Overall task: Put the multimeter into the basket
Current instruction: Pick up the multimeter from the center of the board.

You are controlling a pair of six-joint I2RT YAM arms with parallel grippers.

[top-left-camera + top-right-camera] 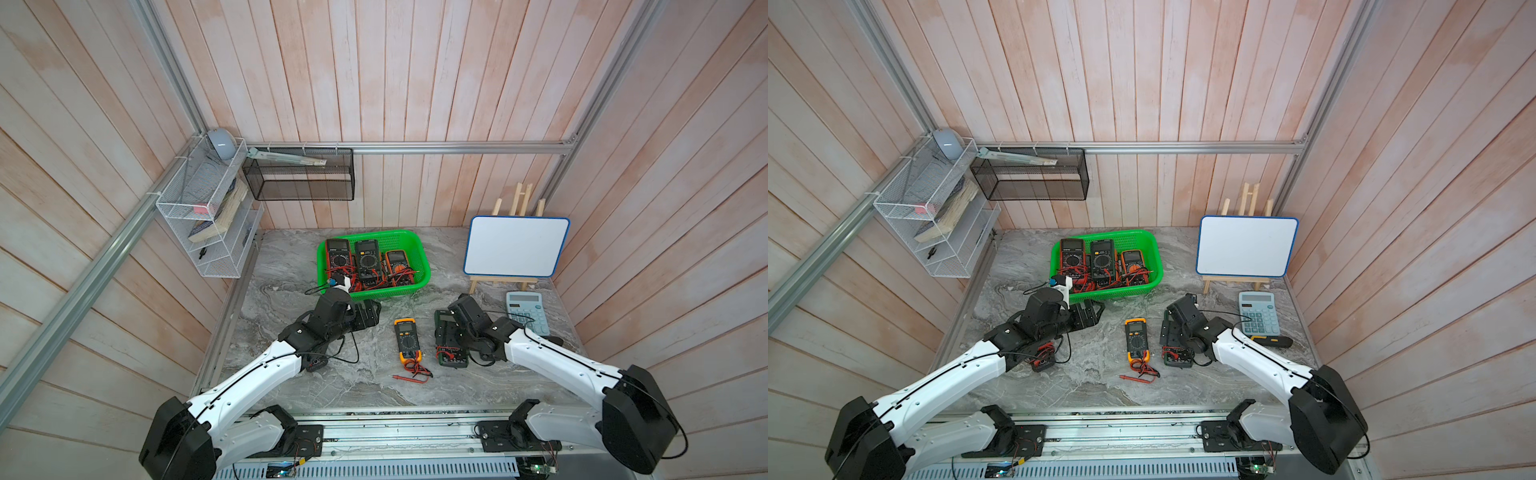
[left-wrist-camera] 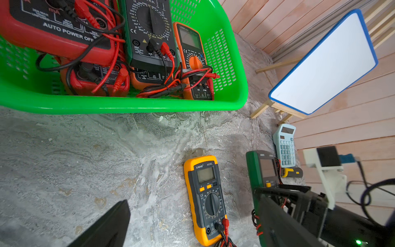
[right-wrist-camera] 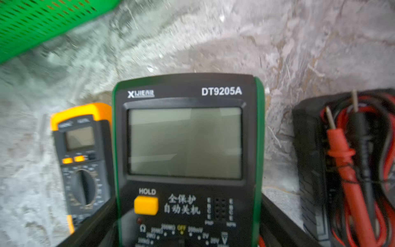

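Green multimeter (image 3: pixel 186 139), marked DT9205A with a yellow HOLD button, is pinched at both long sides by the right gripper (image 3: pixel 188 198). It is outside the basket (image 2: pixel 128 105), at about five o'clock from it. At its nine o'clock lies a yellow multimeter (image 2: pixel 206 198) labelled ANENG A830L. The left gripper (image 1: pixel 370 313) is spread, empty, near the basket's front. A red multimeter (image 2: pixel 49 36) inside reads AUTO POWER OFF.

A green-cased multimeter (image 3: pixel 186 141) marked DT9205A is seen held in the right gripper, screen up, a little above the marble tabletop (image 1: pixel 291 386). The bright green perforated basket (image 1: pixel 399 239) is set upright farther back, near it but apart.
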